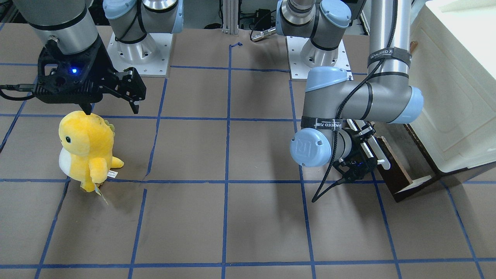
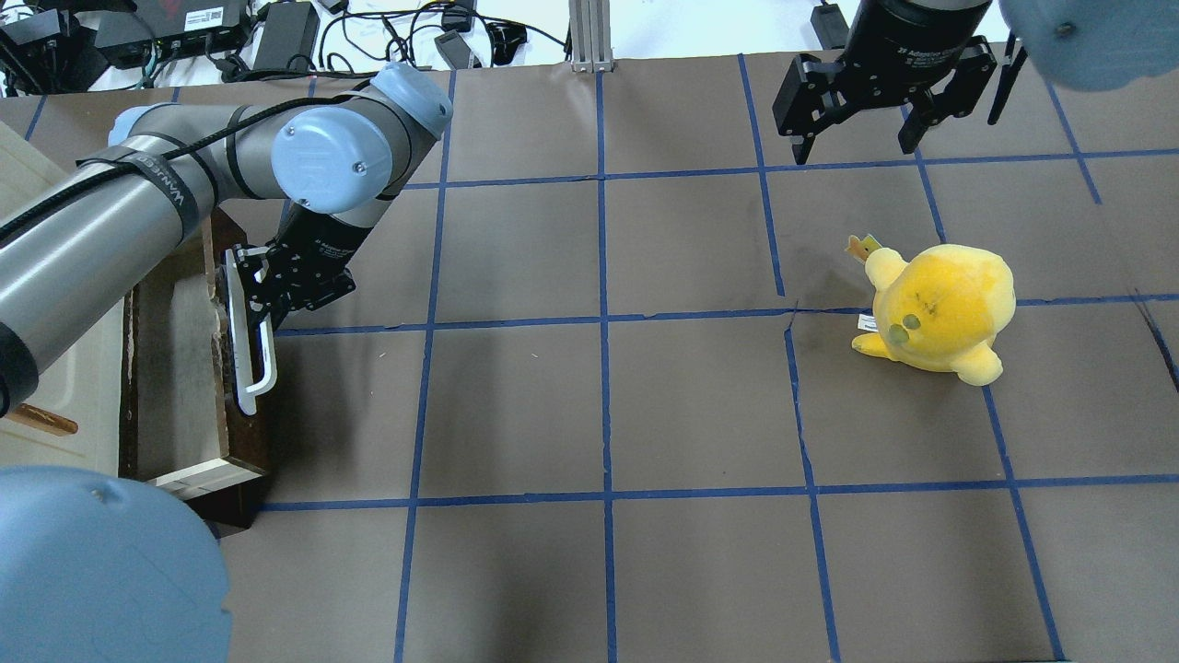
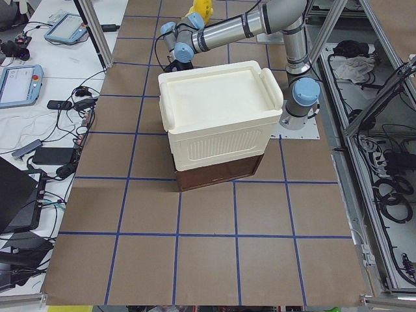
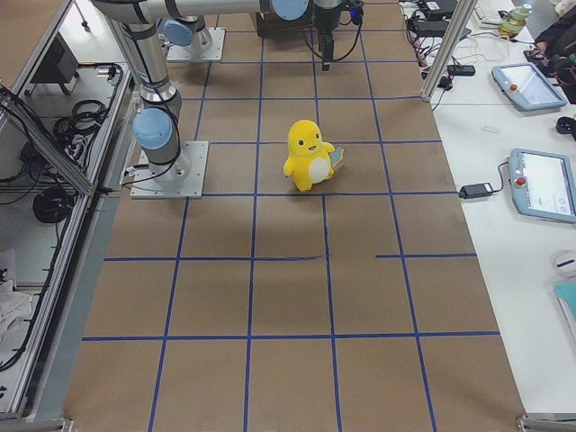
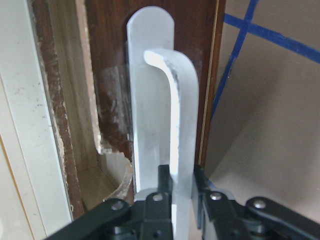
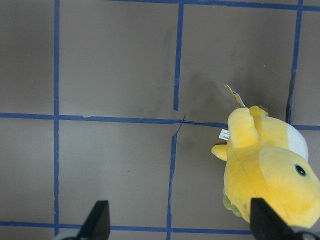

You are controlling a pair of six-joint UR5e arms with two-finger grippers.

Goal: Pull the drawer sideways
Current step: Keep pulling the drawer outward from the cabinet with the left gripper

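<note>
The dark brown drawer (image 2: 175, 354) stands partly pulled out from under the cream-white cabinet (image 2: 46, 405) at the table's left edge. Its pale sides and greyish bottom show. The long white bar handle (image 2: 247, 361) runs along its front. My left gripper (image 2: 244, 287) is shut on the handle's far end. In the left wrist view its jaws (image 5: 180, 186) clamp the white handle (image 5: 177, 115) from both sides. The drawer also shows in the front view (image 1: 399, 172). My right gripper (image 2: 857, 138) is open and empty, high over the far right of the table.
A yellow plush toy (image 2: 939, 308) stands on the table's right side, below and in front of my right gripper; it also shows in the right wrist view (image 6: 270, 175). The cabinet (image 3: 218, 107) sits over the drawer (image 3: 218, 174). Blue tape lines grid the brown table.
</note>
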